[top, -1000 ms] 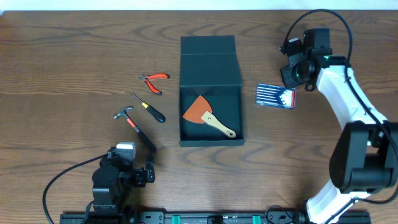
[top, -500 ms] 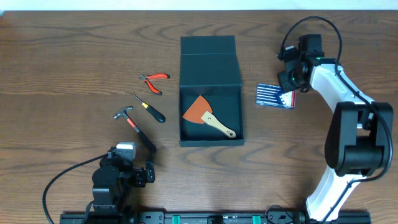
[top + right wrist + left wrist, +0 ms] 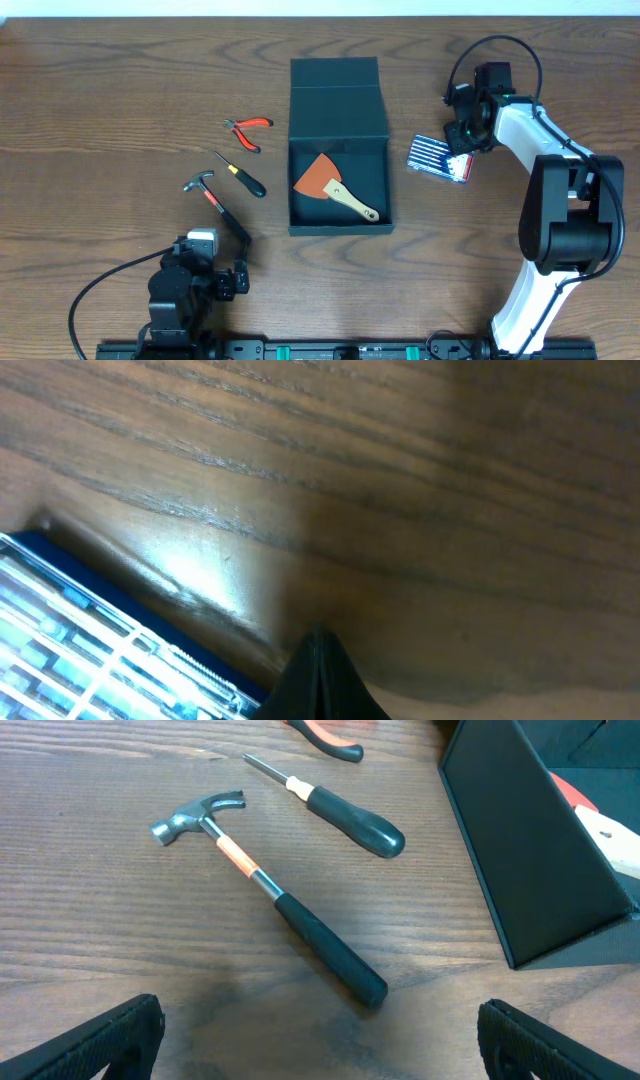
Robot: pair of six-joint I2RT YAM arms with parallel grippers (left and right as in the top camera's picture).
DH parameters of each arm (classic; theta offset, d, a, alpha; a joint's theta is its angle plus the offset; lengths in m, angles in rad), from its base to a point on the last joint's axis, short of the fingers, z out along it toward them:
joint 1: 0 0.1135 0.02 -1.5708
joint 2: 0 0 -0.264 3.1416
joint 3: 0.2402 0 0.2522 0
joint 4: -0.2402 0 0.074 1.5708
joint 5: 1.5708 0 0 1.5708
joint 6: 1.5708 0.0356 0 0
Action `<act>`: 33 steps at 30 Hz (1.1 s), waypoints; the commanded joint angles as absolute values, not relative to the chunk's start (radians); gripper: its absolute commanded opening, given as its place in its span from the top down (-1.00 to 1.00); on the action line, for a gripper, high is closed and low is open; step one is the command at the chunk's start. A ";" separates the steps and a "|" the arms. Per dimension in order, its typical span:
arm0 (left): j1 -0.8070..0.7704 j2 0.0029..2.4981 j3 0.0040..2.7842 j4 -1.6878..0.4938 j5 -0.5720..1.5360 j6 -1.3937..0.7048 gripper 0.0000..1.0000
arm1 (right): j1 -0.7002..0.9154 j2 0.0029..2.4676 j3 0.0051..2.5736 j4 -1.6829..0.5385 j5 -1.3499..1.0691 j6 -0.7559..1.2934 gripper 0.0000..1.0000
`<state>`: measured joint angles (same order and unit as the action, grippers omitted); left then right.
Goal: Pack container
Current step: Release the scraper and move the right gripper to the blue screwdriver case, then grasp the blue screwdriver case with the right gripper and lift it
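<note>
The black container [image 3: 338, 215] stands open at the table's middle, its lid [image 3: 337, 98] folded back. An orange scraper with a wooden handle [image 3: 333, 186] lies inside. Its dark wall shows in the left wrist view [image 3: 530, 860]. My right gripper [image 3: 462, 140] is shut, its tips [image 3: 320, 685] low on the table at the right edge of a blue-and-white packet [image 3: 437, 157], which also shows in the right wrist view [image 3: 90, 645]. My left gripper [image 3: 320, 1040] is open and empty near the front edge, by the hammer's handle.
Left of the container lie a hammer [image 3: 215, 203], a black-handled screwdriver [image 3: 242, 176] and red-handled pliers [image 3: 248, 131]. The left wrist view shows the hammer [image 3: 270, 895], the screwdriver [image 3: 340, 808] and the pliers [image 3: 330, 740].
My right gripper has come down onto the packet's right edge. The packet has shifted slightly left and turned. The left arm has not moved.
</note>
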<state>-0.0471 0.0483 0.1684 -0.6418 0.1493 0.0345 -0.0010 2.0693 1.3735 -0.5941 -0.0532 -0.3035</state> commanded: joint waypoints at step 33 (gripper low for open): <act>-0.049 0.042 0.159 -0.639 0.138 0.048 -0.97 | 0.055 1.705 1.370 -1.118 -0.333 -0.682 -0.83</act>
<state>-0.0471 0.0483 0.1684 -0.6418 0.1490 0.0345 0.0479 1.6878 1.3674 -1.1099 -0.2989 -0.5941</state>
